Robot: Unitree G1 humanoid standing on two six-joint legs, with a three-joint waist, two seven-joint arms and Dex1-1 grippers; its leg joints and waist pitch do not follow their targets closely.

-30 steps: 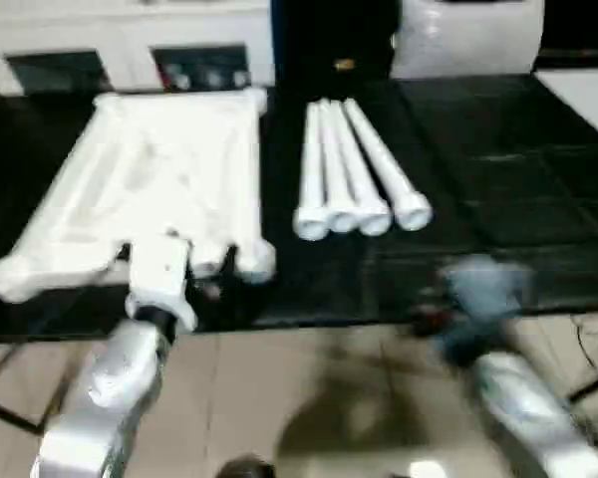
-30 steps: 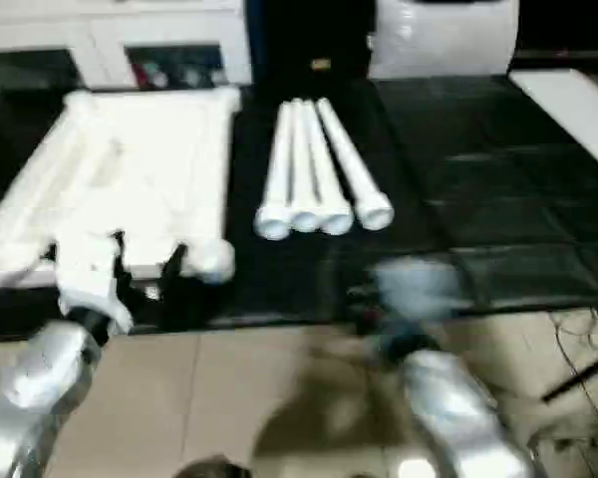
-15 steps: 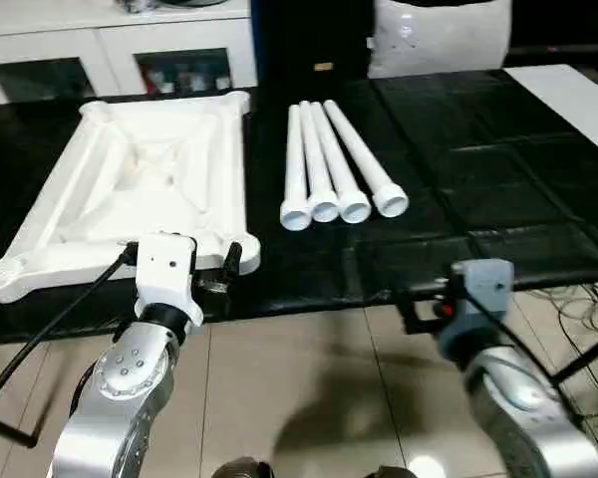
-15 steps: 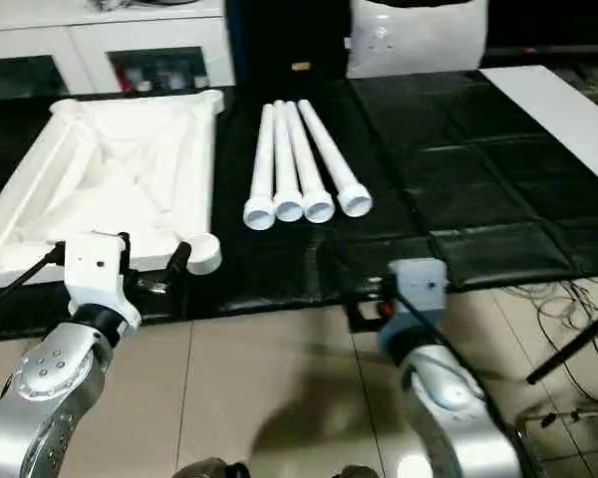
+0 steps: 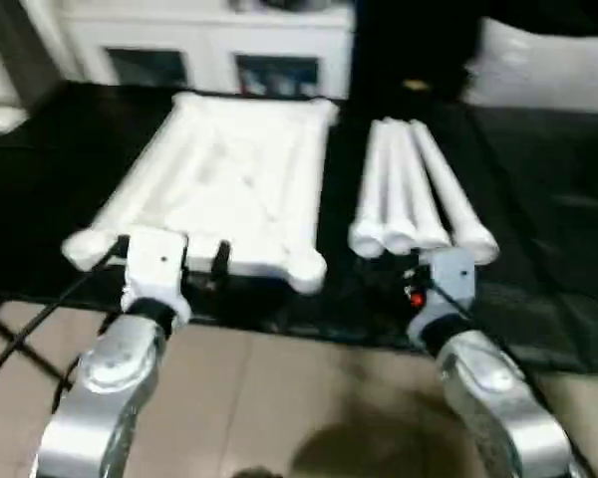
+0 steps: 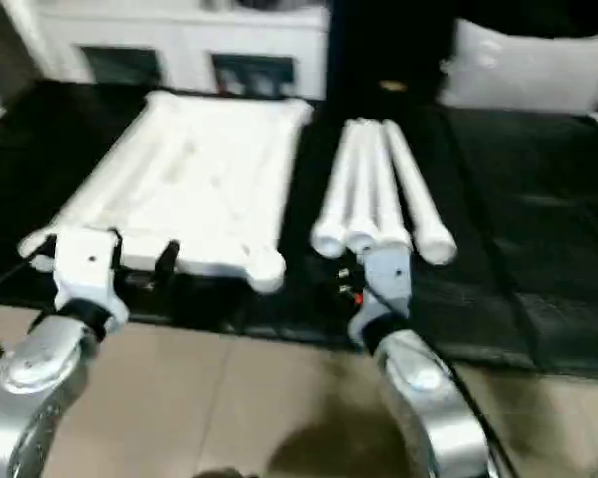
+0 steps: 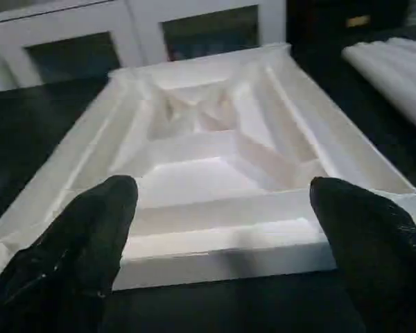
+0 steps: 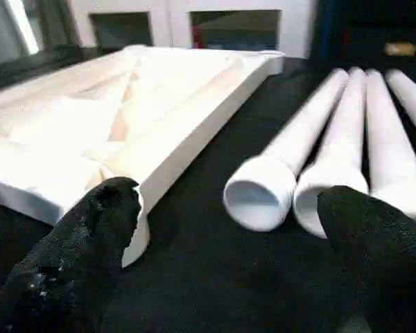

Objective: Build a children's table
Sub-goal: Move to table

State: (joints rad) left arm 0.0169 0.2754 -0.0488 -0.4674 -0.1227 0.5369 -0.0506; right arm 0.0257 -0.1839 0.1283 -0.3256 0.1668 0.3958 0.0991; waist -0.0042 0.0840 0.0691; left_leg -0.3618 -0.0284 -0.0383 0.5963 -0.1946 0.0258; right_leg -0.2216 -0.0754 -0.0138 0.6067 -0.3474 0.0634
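Left eye view: top (image 5: 234,189) lies ribbed side up on the black surface (image 5: 548,199), four legs (image 5: 414,194) bundled just beside it. I judge the plastic light, stiff, slick; I'd take a leg near its open end. Left gripper (image 7: 218,208) gapes wide before the top's near edge, holding nothing. Right gripper (image 8: 229,215) equally wide, empty, facing the leg ends.
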